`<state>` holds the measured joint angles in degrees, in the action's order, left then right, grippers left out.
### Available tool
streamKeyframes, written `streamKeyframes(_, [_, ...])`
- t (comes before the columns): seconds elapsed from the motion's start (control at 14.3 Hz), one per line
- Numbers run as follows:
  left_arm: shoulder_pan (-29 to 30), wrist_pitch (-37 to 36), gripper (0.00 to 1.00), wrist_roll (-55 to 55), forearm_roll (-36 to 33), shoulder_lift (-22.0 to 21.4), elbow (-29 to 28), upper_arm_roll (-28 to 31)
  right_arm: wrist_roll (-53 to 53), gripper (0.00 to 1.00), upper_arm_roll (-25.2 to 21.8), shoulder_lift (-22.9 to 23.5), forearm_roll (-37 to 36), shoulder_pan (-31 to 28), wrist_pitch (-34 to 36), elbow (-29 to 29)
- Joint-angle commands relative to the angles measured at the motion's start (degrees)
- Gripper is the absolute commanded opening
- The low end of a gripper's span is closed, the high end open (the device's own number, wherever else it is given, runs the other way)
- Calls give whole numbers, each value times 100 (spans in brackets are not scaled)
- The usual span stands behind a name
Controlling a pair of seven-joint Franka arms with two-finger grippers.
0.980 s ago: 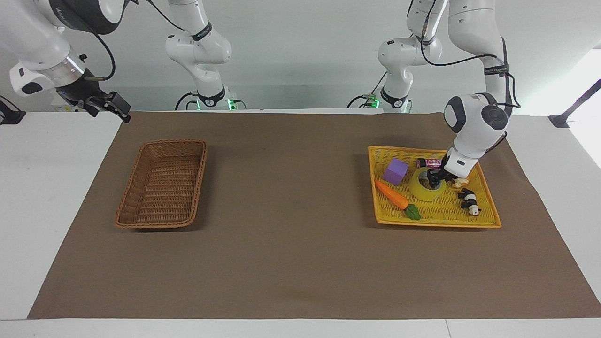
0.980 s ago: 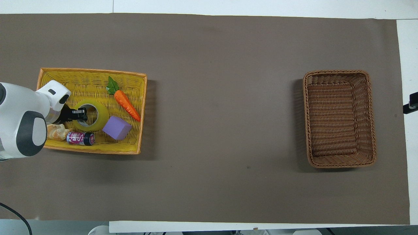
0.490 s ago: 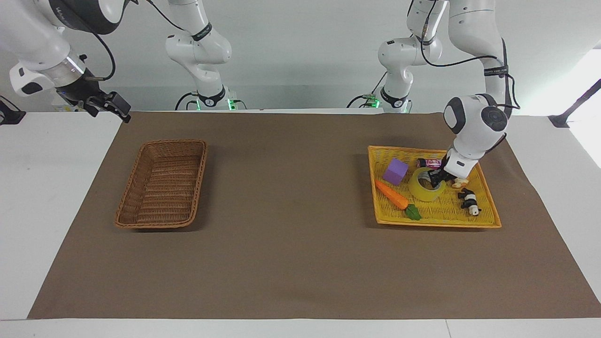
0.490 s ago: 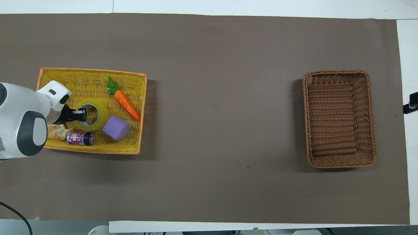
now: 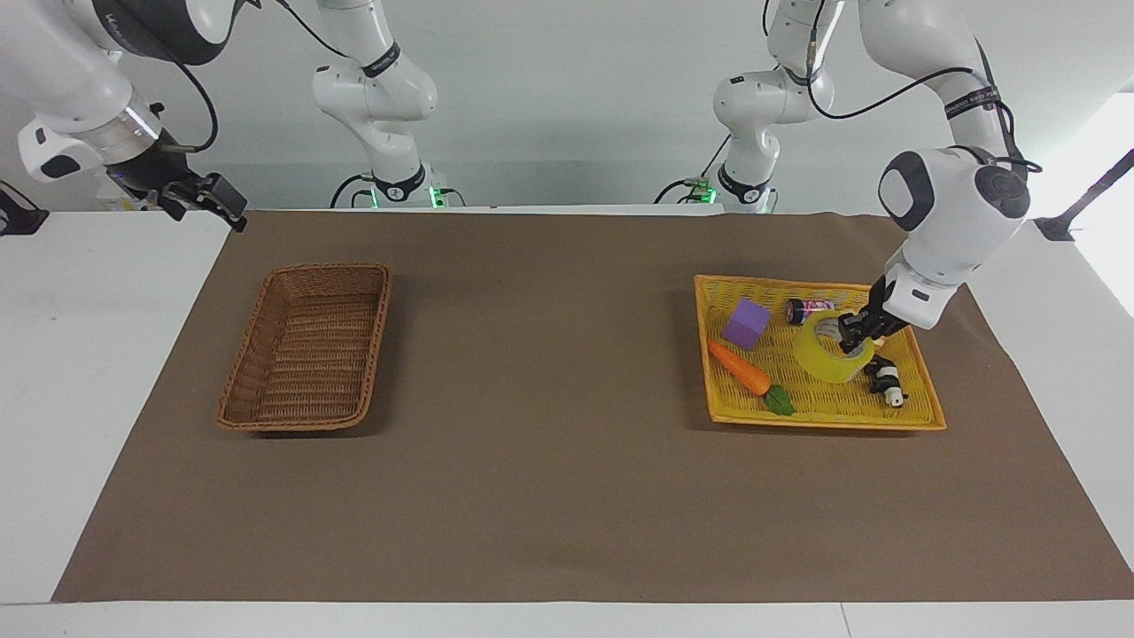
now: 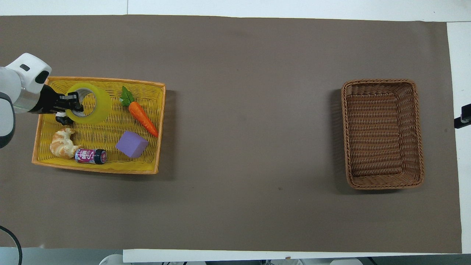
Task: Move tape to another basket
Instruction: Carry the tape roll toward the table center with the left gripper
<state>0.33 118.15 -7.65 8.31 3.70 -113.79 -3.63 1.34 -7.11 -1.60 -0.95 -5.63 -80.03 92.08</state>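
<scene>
Baskets: two, brown basket (image 5: 306, 347) and yellow tray (image 5: 921, 390), well apart.
Tape (image 5: 833, 348): one, gripped by left gripper (image 5: 856, 334) above tray.
Right gripper (image 5: 208, 199): waiting off mat; fingers unclear.

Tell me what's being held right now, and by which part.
The left gripper holds the tape by its ring wall, over the yellow basket. The right gripper waits.

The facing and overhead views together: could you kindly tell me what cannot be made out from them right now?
- The black-and-white toy animal: partly hidden by the yellow translucent tape roll and left gripper in the overhead view.
- The right gripper: cut off by the overhead view's edge; finger state too small in the facing view.
- The small can: label unreadable.
</scene>
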Motion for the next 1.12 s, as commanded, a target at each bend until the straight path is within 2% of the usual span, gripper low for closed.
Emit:
streamKeyframes(0.0, [-400,-283,0,-386,355,-88,111,-15,-99,100,-1,-121,-46,1,14,126])
streamKeyframes(0.35, [-1498,-337,0,-1114,2005,-115,339,-6,-99,100,-1,-121,-46,1,14,126])
streamKeyframes(0.7, [-2606,-240,0,-2459,2114,-72,910,-15,-143,100,-1,-130,-46,-17,75,134])
streamKeyframes(0.84, [-2845,-249,0,-2731,2114,-80,1042,-15,-702,100,8,-156,-11,1,198,169])
streamKeyframes(1.05, [-3100,-231,0,-2935,2096,-80,1096,-15,-1285,100,-10,-165,1102,-69,198,240])
